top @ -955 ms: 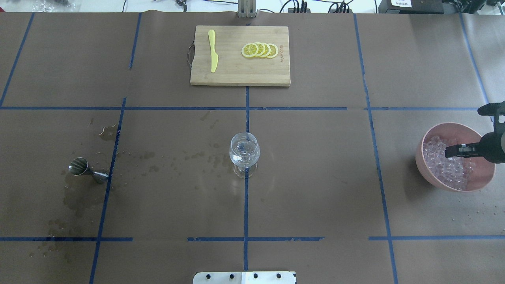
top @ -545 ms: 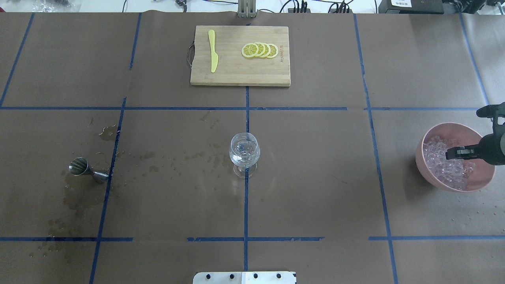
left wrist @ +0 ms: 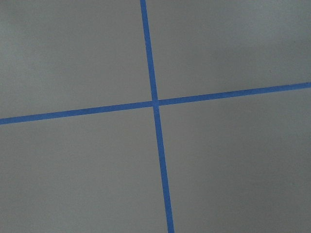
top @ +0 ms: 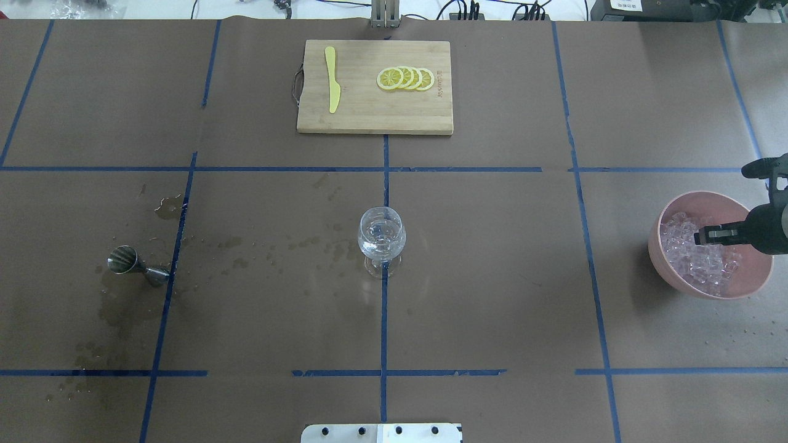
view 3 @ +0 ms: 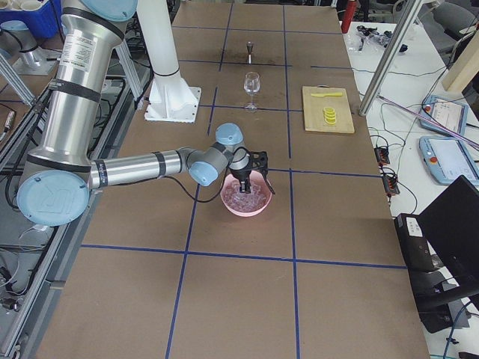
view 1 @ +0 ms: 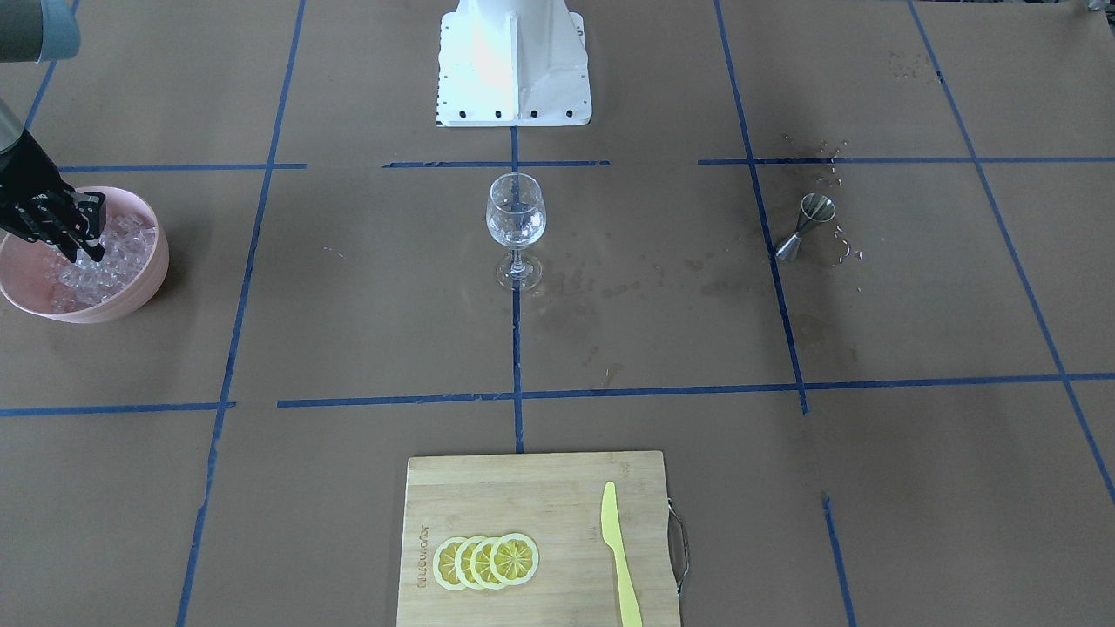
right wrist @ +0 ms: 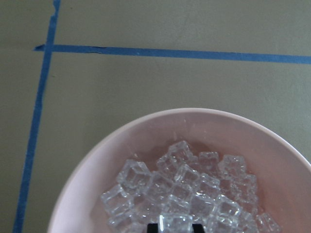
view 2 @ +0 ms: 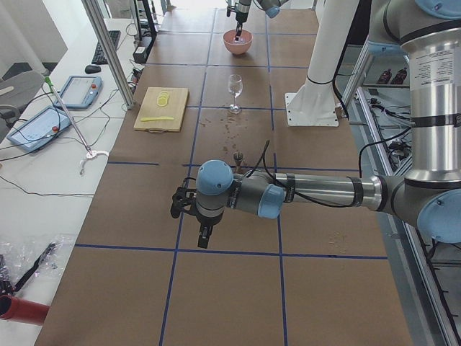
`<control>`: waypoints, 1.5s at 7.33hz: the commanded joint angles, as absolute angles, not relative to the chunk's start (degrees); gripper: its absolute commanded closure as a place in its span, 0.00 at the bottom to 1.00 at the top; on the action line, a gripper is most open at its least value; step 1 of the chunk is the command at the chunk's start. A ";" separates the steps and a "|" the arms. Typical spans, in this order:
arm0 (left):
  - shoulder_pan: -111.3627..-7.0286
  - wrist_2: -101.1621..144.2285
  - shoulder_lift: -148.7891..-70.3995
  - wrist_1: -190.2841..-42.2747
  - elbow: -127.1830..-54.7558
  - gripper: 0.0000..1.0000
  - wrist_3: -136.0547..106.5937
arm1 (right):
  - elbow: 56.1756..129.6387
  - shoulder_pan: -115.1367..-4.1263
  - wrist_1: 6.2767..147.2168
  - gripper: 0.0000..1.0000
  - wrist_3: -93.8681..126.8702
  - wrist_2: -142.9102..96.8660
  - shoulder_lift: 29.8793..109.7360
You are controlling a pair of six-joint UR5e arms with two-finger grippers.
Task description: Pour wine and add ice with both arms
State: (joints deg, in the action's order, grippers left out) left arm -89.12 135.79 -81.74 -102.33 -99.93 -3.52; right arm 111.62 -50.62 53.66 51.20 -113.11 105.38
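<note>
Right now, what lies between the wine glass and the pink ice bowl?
Between the wine glass and the bowl nothing stands: only brown paper crossed by one blue tape line, as the overhead view shows.

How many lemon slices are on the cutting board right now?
4 lemon slices, overlapping in one row on the cutting board, on the half away from the yellow knife. Only the one nearest the knife shows whole; more could hide underneath.

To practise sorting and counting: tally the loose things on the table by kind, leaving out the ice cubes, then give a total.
Wine glass: 1
Measuring cup: 1
Bowl: 1
Cutting board: 1
Knife: 1
Lemon slices: 4
Total: 9
</note>
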 commanded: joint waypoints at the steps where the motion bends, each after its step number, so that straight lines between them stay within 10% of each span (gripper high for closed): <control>1: -89.12 135.79 -81.83 -102.48 -100.19 0.00 -3.52 | 117.04 -52.80 55.62 1.00 51.15 -115.30 104.68; 11: -88.51 135.26 -81.12 -100.28 -101.25 0.00 -2.72 | 120.26 -29.46 107.40 1.00 74.15 -100.22 48.74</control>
